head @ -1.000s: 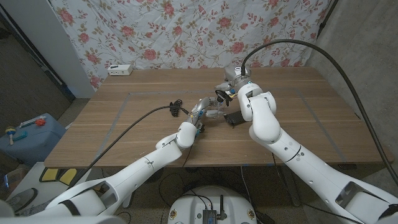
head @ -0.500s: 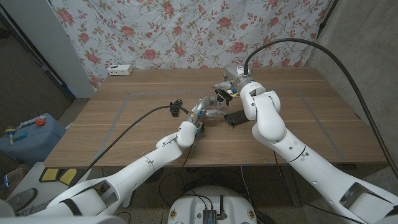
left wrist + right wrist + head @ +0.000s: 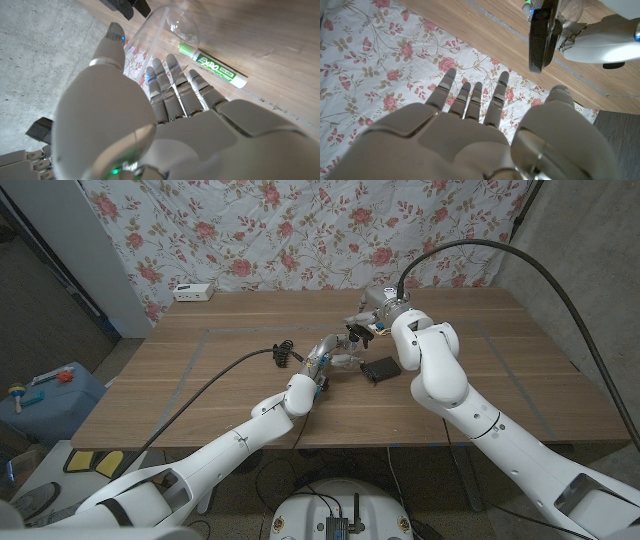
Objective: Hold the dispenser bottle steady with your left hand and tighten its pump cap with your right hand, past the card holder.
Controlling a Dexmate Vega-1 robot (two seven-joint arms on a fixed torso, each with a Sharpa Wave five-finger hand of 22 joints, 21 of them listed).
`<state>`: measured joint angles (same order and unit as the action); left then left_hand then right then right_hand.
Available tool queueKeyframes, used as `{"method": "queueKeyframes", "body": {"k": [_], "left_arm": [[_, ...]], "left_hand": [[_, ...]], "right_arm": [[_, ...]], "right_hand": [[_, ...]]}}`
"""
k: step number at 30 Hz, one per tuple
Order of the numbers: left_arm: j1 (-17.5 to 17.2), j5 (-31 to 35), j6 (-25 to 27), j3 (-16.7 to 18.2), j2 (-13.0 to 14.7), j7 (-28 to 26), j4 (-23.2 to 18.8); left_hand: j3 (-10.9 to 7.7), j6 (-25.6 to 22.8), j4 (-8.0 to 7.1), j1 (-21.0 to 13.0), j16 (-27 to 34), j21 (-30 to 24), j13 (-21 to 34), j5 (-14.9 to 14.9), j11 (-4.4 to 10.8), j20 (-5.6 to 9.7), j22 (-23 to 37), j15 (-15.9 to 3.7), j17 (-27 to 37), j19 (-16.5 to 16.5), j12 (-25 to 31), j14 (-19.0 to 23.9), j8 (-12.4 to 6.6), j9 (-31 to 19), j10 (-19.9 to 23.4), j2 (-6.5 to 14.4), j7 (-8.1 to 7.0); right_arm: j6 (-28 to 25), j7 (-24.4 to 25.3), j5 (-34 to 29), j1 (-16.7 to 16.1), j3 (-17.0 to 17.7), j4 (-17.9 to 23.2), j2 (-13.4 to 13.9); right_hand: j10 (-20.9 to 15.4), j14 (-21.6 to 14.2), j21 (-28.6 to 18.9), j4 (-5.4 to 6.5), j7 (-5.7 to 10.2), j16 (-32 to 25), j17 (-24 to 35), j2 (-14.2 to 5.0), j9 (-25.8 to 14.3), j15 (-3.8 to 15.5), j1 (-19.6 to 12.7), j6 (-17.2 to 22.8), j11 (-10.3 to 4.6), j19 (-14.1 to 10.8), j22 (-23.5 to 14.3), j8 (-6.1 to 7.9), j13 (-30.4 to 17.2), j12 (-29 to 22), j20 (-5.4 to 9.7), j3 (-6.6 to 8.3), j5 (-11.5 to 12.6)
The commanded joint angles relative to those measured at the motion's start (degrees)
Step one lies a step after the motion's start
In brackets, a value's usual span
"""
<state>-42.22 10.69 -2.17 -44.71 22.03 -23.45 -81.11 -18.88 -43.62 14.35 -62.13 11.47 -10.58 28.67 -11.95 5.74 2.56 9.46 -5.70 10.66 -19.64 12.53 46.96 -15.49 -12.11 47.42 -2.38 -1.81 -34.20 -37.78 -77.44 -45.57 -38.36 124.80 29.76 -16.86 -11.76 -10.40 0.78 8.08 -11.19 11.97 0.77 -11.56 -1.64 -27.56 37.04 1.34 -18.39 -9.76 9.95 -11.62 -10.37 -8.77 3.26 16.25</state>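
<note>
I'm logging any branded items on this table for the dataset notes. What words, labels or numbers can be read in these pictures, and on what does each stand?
"EXPO": on the white barrel of the green-capped marker lying on the table beside the clear bottle held by the left hand.
Smaller print next to that word: too small to read.
White box at the table's far edge: no readable text.

- Dispenser bottle (image 3: pixel 165 30): the left hand (image 3: pixel 150 115) is covering its lower part in the left wrist view; the picture's edge is cutting off its far end.
- Pump cap (image 3: pixel 541 35): the right wrist picture's edge is cutting off its end.
- Right hand (image 3: pixel 372 315): its back and thumb are in plain view in the head view; contact with the cap is too small to tell.
- Card holder (image 3: pixel 378 369): the right arm is covering one end.
- Green marker (image 3: pixel 212 65): both ends are in view in the left wrist view.
</note>
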Motion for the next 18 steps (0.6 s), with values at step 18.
{"method": "queueKeyframes", "body": {"k": [18], "left_arm": [[-0.26, 0.12, 0.68, -0.04, 0.48, 0.47, -1.1]], "left_hand": [[-5.45, -9.41, -5.77, 4.46, 0.18, -0.16, 0.02, -0.41, 0.44, 3.39, 0.13, -2.92, 0.08, 0.31, -0.09, 0.06, -0.56, -0.33, 0.55, 8.66, -1.61]], "right_arm": [[-0.67, -9.44, -1.47, 1.13, -0.48, 2.8, 1.57]], "right_hand": [[5.63, 4.22, -0.03, -2.44, 0.32, 0.44, -0.03, -0.41, -0.23, -1.19, -3.2, -7.45, 0.13, 2.31, -0.04, 0.26, -0.27, 0.11, -0.34, 0.9, 1.11]]}}
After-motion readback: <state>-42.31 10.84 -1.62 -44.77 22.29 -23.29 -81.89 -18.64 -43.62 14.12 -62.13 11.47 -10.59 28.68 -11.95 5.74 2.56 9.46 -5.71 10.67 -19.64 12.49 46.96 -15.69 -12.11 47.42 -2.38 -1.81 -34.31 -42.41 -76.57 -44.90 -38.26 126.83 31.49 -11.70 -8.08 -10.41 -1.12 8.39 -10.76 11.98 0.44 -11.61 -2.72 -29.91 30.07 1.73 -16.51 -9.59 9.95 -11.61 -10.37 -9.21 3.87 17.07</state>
